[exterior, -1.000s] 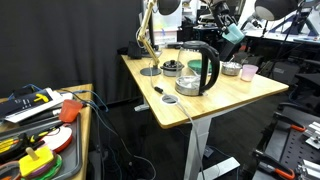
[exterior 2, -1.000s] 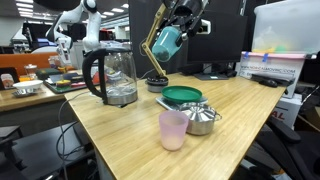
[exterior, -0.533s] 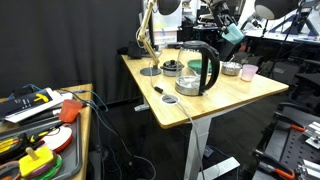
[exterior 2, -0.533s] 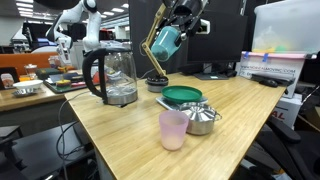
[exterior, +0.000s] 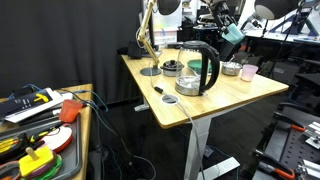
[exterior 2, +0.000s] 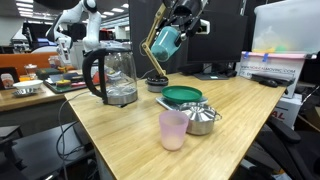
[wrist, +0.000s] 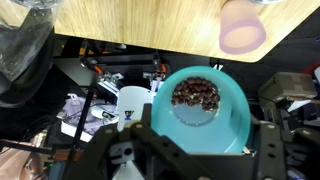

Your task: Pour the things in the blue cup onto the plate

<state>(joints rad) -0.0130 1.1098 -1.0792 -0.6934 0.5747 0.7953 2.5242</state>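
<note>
My gripper is shut on the blue cup and holds it tilted, high in the air beyond the far side of the table; the cup also shows in the exterior view. In the wrist view the blue cup sits between my black fingers, and small dark brown pieces lie in its bottom. The dark green plate rests on the wooden table, below the cup and nearer the camera. In that wrist view the cup hangs past the table edge.
A glass kettle stands on the table, also seen from the other side. A metal bowl and a pale pink cup sit right beside the plate. A gold desk lamp rises behind the plate.
</note>
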